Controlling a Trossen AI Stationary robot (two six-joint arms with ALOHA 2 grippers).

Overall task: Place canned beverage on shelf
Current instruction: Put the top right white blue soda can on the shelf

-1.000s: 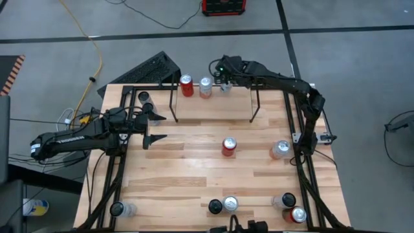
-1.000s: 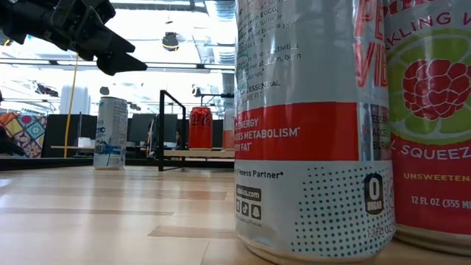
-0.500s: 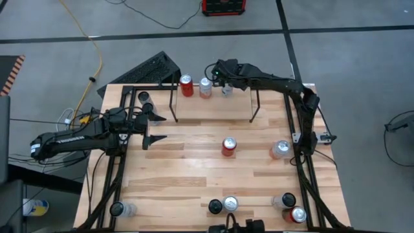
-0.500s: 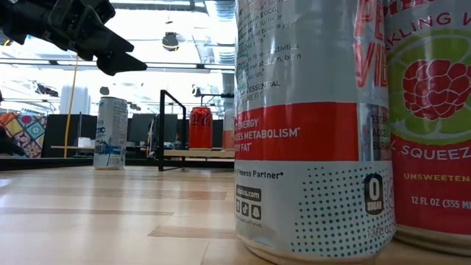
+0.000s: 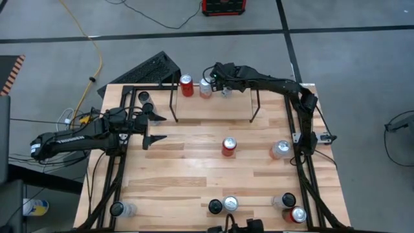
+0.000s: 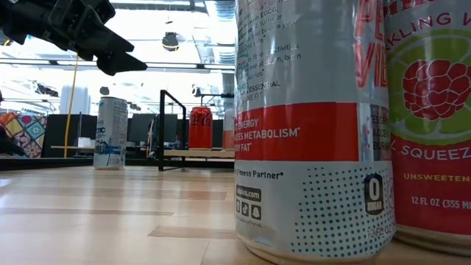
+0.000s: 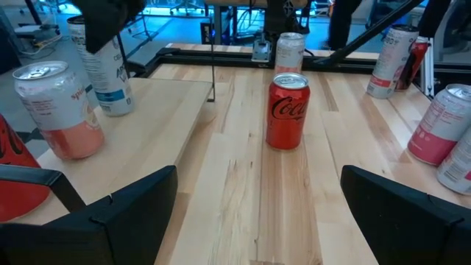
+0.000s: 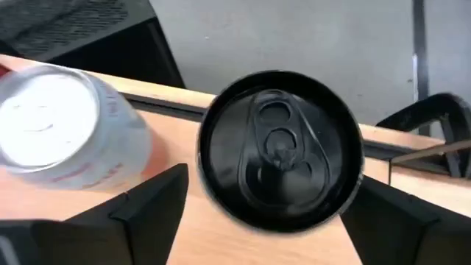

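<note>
Black-topped can [image 8: 280, 149] upright on wire shelf [image 5: 213, 103] (far table edge), beside silver can [image 5: 206, 87]

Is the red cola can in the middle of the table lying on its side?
No. The red cola can stands upright on the table, top facing up.

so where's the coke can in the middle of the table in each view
High view: the Coke can stands mid-table, just right of centre.
Left wrist view: centre of the picture, upright on the wood.
Low view: not visible; the red can there stands at the shelf.
Right wrist view: not in it.
Shared landmark: the silver can beyond it, seen behind it from the left wrist.
</note>
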